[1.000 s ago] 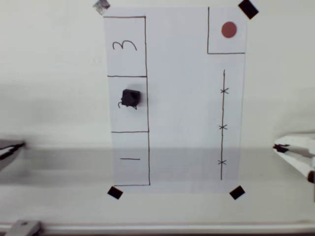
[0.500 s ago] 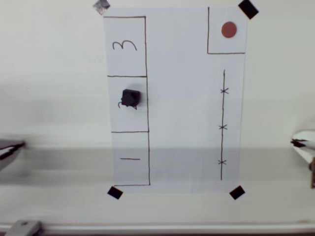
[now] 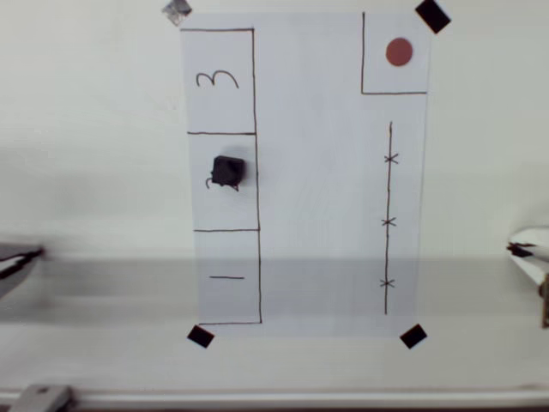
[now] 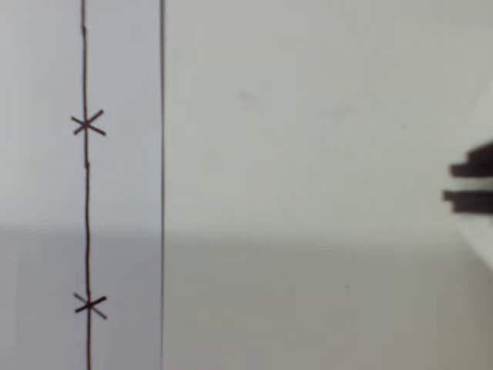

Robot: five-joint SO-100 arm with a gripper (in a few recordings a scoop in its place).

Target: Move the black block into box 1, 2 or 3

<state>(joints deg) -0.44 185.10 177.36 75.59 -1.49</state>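
In the overhead view the black block [image 3: 227, 172] sits inside the middle outlined box [image 3: 225, 210], covering most of its handwritten numeral. It lies near the box's right line, between the box marked 3 [image 3: 218, 80] and the box marked 1 [image 3: 227, 276]. My gripper [image 3: 529, 255] only pokes in at the right edge, far from the block, and nothing is seen in it. How its jaws stand is cut off by the frame. Dark gripper parts [image 4: 471, 182] show at the right edge of the wrist view.
The white paper sheet [image 3: 317, 189] is held by black tape squares [image 3: 413, 336] at three corners and a silvery one at the fourth. It carries a red dot [image 3: 399, 51] in an outlined square and a pen line with x marks [image 3: 389, 221], also in the wrist view [image 4: 87, 123]. Bare table surrounds the sheet.
My gripper has pulled back to the right, mostly out of the overhead view, then held still. The black block has not moved.
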